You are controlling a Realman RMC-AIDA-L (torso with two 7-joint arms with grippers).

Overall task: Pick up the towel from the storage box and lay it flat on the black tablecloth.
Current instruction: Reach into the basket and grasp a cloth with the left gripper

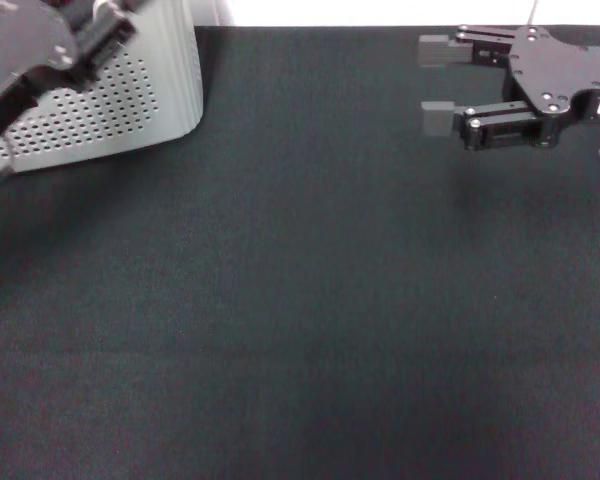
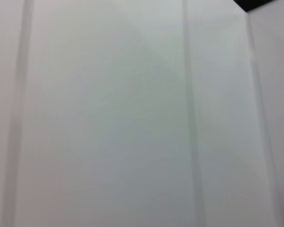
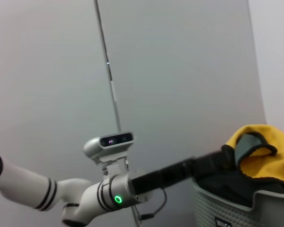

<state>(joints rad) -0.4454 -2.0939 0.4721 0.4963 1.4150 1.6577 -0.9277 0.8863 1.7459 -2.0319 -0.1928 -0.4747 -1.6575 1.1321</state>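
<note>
Reaching into storage box (image 1: pixel 130 100): left gripper (image 1: pixel 85 45), state unclear; right gripper (image 1: pixel 438 82) parted, hovering.

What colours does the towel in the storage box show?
Bright yellow-orange with a grey patch on the towel, clearest in the right wrist view.

storage box (image 1: pixel 130 95) far left on tablecloth (image 1: pixel 300 320), towel (image 3: pixel 255 153) in box, right gripper (image 1: pixel 438 85) far right

Even, soft light falls on the bench (image 1: pixel 310 330). A glaring white strip lines its far edge. The left pincer (image 1: pixel 100 40) near the far-left corner looks blurred. Shadows are faint.
</note>
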